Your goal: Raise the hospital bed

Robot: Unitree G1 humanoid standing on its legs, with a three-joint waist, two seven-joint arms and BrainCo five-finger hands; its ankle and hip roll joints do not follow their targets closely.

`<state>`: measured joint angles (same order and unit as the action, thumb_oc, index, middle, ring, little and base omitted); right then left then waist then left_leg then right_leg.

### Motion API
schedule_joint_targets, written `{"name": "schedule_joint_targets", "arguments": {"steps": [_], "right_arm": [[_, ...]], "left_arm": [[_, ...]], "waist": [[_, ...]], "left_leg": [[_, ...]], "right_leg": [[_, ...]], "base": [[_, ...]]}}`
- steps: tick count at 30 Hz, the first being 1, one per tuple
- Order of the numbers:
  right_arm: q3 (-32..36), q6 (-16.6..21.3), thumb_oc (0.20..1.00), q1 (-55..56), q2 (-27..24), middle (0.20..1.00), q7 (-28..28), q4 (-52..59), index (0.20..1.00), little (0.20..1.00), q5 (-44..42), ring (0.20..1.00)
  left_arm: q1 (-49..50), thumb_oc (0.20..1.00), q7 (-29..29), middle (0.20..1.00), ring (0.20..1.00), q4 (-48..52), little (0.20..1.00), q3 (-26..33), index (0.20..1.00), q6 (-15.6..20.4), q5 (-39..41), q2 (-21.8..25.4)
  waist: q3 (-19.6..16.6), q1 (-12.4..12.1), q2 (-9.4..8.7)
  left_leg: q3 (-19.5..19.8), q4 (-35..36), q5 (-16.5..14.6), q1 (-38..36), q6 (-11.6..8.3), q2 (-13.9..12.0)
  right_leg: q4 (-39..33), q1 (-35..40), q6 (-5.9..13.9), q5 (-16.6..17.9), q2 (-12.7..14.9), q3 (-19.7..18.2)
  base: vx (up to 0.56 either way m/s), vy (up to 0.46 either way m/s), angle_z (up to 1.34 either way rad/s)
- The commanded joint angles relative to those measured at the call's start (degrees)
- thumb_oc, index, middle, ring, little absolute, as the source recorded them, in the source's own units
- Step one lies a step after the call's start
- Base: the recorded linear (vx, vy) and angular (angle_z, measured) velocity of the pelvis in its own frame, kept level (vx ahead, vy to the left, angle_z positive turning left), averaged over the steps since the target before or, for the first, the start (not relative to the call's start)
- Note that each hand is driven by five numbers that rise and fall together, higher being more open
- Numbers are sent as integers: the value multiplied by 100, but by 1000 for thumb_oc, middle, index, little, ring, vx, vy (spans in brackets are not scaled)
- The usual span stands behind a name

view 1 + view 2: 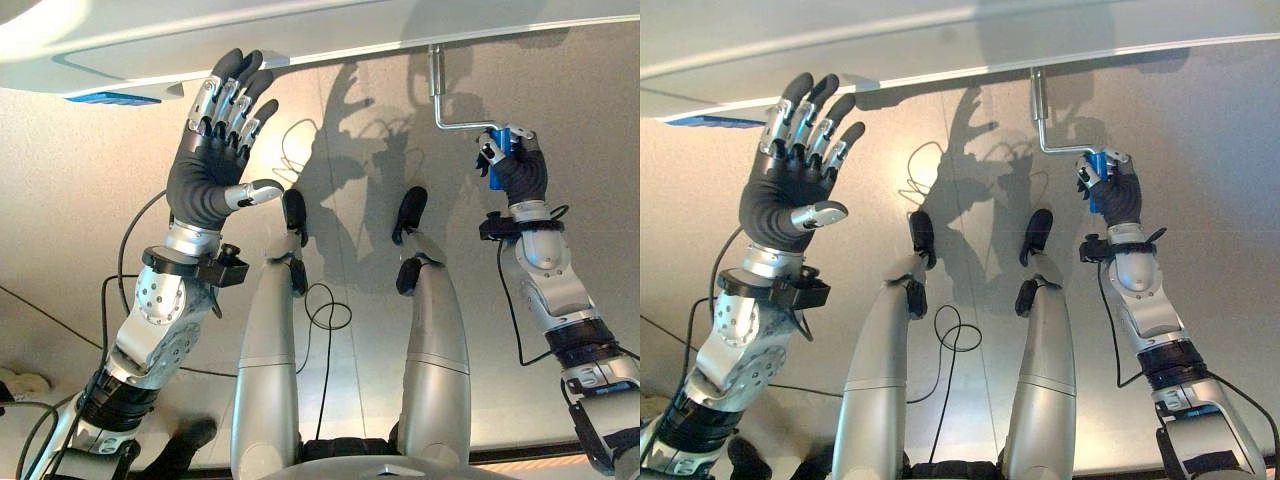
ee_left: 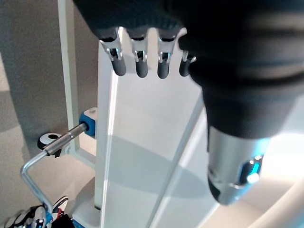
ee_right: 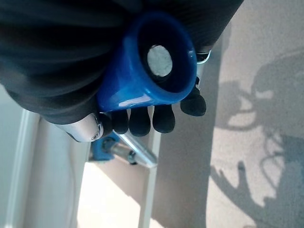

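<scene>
crank (image 1: pixel 452 115) right, under bed edge (image 1: pixel 330 45) | left hand (image 1: pixel 205 180) probably just below

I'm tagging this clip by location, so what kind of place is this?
Probably a hospital or care room: a white bed frame, a metal crank beneath its edge, right hand gripping the crank's blue handle, left hand open.

We count: one hospital bed (image 1: pixel 150 40), one metal crank (image 1: pixel 450 110) under its edge, one blue crank handle (image 3: pixel 147 61), two robot hands — left robot hand (image 1: pixel 215 150), right robot hand (image 1: pixel 510 165).

Silver-grey arms, dark ribbed covers, silver dark-tipped fingers (image 1: pixel 232 100).
</scene>
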<state>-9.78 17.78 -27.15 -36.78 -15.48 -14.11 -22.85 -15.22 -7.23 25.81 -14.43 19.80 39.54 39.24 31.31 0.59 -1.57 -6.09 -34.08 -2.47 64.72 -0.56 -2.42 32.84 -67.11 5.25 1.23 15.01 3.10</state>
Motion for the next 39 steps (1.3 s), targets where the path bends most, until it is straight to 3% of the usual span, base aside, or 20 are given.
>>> {"name": "schedule_joint_targets", "arguments": {"steps": [1, 2, 6, 7, 8, 10, 11, 12, 13, 14, 15, 17, 22, 27, 39], "right_arm": [[1196, 275, 200, -1120, -913, 200, -1080, -949, 200, 200, -112, 200], [1083, 127, 200, -1121, -971, 200, -1063, -1196, 200, 200, -24, 200], [586, -153, 200, -1585, -1106, 200, -966, -2203, 200, 200, 74, 200], [395, -198, 200, -1731, -1111, 200, -952, -2491, 200, 200, 79, 200], [393, -194, 200, -1749, -1114, 200, -951, -2496, 200, 200, 77, 200], [-54, -386, 200, -2185, -1063, 200, -754, -3437, 200, 200, 64, 200], [-274, -457, 200, -2466, -1041, 200, -655, -3994, 200, 200, 51, 200], [-374, -455, 200, -2560, -975, 200, -598, -4156, 200, 200, -60, 200], [-519, -493, 200, -2721, -935, 200, -469, -4470, 200, 200, -141, 200], [-553, -487, 200, -2710, -929, 200, -454, -4509, 200, 200, -152, 200], [-764, -576, 200, -2895, -829, 200, -323, -4786, 200, 200, -110, 200], [-1023, -704, 200, -3020, -699, 200, -182, -5303, 200, 200, -26, 200], [-1320, -846, 200, -3190, -429, 200, -50, -5756, 200, 200, 140, 200], [-1433, -1077, 200, -3300, 266, 200, 91, -6234, 200, 200, 312, 200], [-1740, -1280, 200, -3207, 1258, 200, 324, -6122, 200, 200, 677, 200]], "left_arm": [[-15, 1000, 99, 1000, 1000, 454, 1000, 128, 1000, 337, -30, -170], [20, 1000, 114, 1000, 1000, 447, 1000, 70, 1000, 320, -17, -145], [-88, 1000, 153, 1000, 1000, 437, 1000, -141, 1000, 297, -14, -66], [-102, 1000, 151, 1000, 1000, 404, 1000, -206, 1000, 293, -23, -55], [-112, 1000, 151, 1000, 1000, 405, 1000, -198, 1000, 295, -25, -55], [-215, 1000, 159, 1000, 1000, 391, 1000, -394, 1000, 282, -44, -41], [-315, 1000, 169, 1000, 1000, 382, 1000, -473, 1000, 281, -30, -39], [-316, 1000, 168, 1000, 1000, 369, 1000, -547, 1000, 278, -25, -64], [-404, 1000, 168, 1000, 1000, 362, 1000, -569, 1000, 273, -17, -55], [-371, 1000, 167, 1000, 1000, 349, 1000, -587, 1000, 273, -13, -66], [-455, 1000, 172, 1000, 1000, 338, 1000, -619, 1000, 270, -23, -47], [-525, 1000, 149, 1000, 1000, 286, 1000, -755, 1000, 258, -21, -93], [-712, 1000, 89, 1000, 1000, 199, 1000, -915, 1000, 251, -7, -258], [-912, 1000, 19, 1000, 1000, 67, 1000, -1056, 1000, 195, 28, -520], [-1061, 1000, -136, 1000, 1000, -42, 1000, -1038, 1000, 118, 4, -790]], "waist": [[-152, 39, 289], [-152, 23, 293], [-152, -14, 315], [-152, -18, 329], [-152, -15, 330], [-152, -82, 377], [-152, -119, 407], [-152, -133, 421], [-152, -148, 438], [-152, -143, 441], [-152, -179, 467], [-152, -236, 505], [-152, -332, 593], [-152, -442, 712], [-152, -539, 808]], "left_leg": [[235, 657, 426, -246, -386, -199], [277, 620, 269, -357, -426, -197], [229, 676, 433, -210, -382, -216], [272, 629, 281, -301, -423, -215], [267, 641, 321, -270, -414, -215], [288, 607, 290, -239, -419, -210], [251, 644, 459, -80, -372, -215], [292, 594, 303, -187, -420, -206], [259, 625, 472, -30, -374, -205], [301, 577, 307, -154, -419, -199], [270, 622, 478, 5, -360, -192], [322, 549, 291, -98, -402, -163], [334, 479, 290, -5, -375, -117], [335, 393, 272, 97, -340, -83], [304, 237, 242, 261, -311, -18]], "right_leg": [[197, 130, 275, 113, -41, 83], [278, 221, 323, -36, -51, 49], [227, 80, 262, 109, -47, 90], [300, 166, 309, -36, -57, 56], [281, 139, 298, 2, -56, 61], [333, 125, 302, -51, -49, 74], [284, -12, 249, 88, -34, 130], [352, 90, 302, -63, -37, 96], [293, -43, 249, 85, -24, 152], [366, 66, 301, -68, -32, 112], [316, -81, 248, 92, -23, 171], [400, 31, 309, -74, -6, 144], [462, -28, 318, -66, 23, 182], [537, -122, 312, -76, 53, 190], [629, -250, 324, -66, 92, 172]], "base": [[62, -5, -2], [0, 0, 0], [-3, -2, 0], [0, 0, 0], [51, -8, 0], [-22, -1, -1], [0, 0, 0], [-54, -9, 0], [51, -15, 0], [-54, -5, 3], [48, -15, 6], [18, -6, 5], [3, 16, 4], [3, 12, 2], [4, 17, 1]]}}
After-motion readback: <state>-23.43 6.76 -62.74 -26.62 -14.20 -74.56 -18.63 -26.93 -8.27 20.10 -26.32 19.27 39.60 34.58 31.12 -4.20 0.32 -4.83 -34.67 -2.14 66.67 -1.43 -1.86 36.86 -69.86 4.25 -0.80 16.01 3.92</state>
